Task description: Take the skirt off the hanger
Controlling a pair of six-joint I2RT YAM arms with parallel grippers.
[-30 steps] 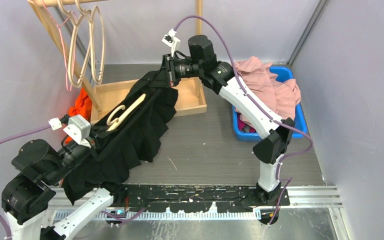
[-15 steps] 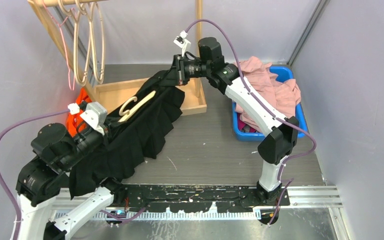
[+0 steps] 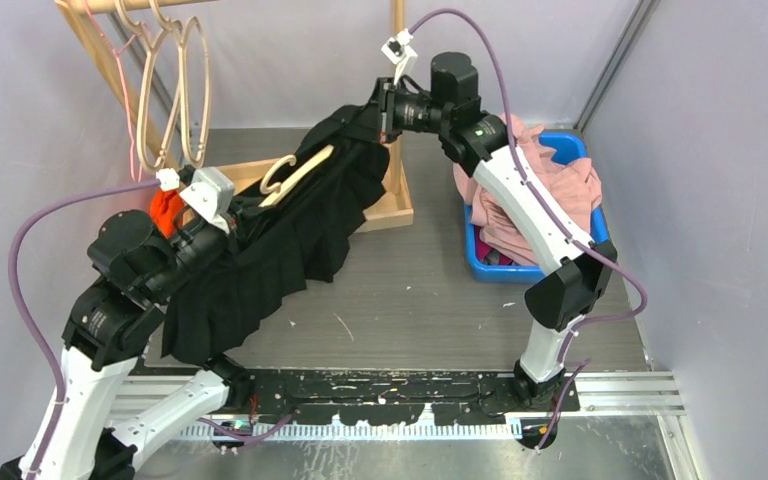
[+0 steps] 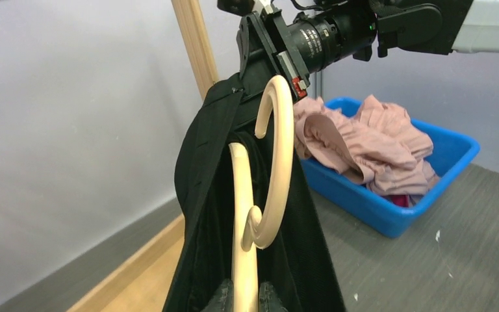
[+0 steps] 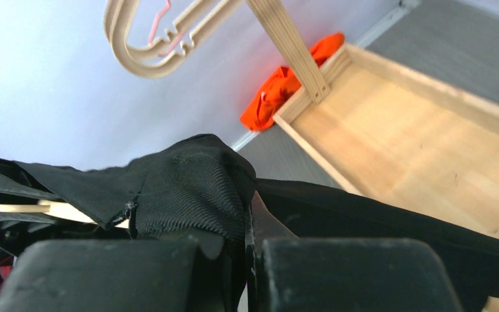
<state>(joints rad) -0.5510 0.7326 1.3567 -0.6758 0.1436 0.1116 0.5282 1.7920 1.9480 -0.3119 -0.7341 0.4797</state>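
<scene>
One black skirt [image 3: 260,270] on one wooden hanger [image 3: 305,170], one blue bin [image 3: 501,268], one orange cloth [image 3: 165,205], one wooden tray [image 3: 397,213] (spare rail hangers [image 3: 196,95] overlap, defying a count).

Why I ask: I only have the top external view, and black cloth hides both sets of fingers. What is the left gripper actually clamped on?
Observer: The left wrist view shows the left gripper shut on the wooden hanger, not on cloth.
Operator: And the right one?
Observer: The right wrist view shows the right gripper shut on the black skirt, with waistband fabric bunched over its fingers.
</scene>
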